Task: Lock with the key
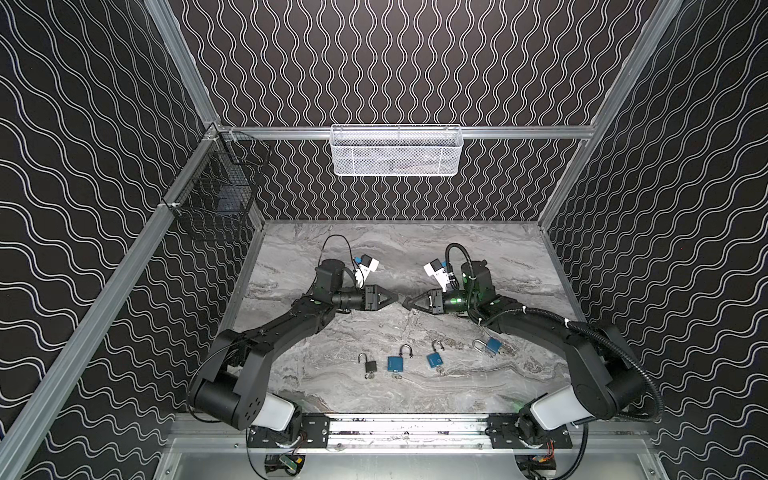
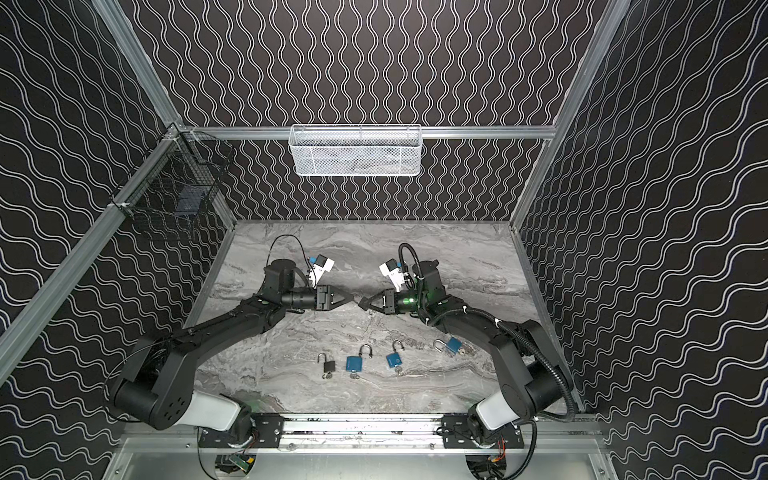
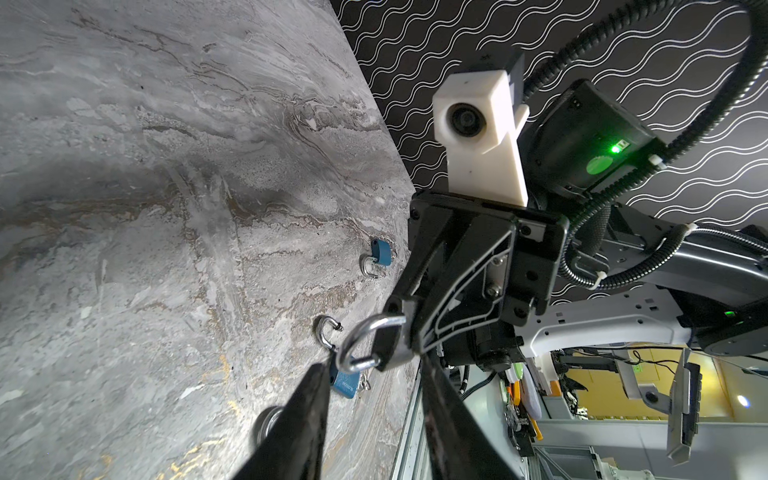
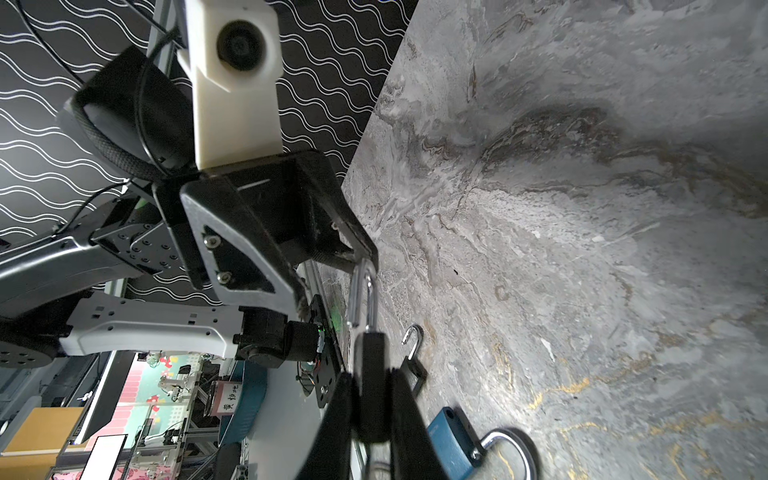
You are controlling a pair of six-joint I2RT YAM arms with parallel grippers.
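Both grippers meet in mid-air above the middle of the marble table (image 1: 374, 249). My right gripper (image 4: 374, 374) is shut on the black body of a padlock (image 4: 372, 353). Its silver shackle (image 4: 362, 291) points toward my left gripper (image 3: 372, 363). The left fingers stand apart on either side of the shackle (image 3: 353, 347), and one fingertip (image 4: 370, 257) touches its bow. The key of this padlock is hidden behind the right fingers. In both top views the two grippers (image 1: 397, 298) (image 2: 360, 301) sit tip to tip, and the padlock is too small to make out.
Several other padlocks lie in a row near the front: one black (image 1: 369, 365), then blue ones (image 1: 395, 363) (image 1: 435, 359) (image 1: 492, 346), with open shackles and keys in them. A white mesh basket (image 1: 395, 151) hangs on the back wall. A black wire basket (image 1: 216, 195) hangs at the left.
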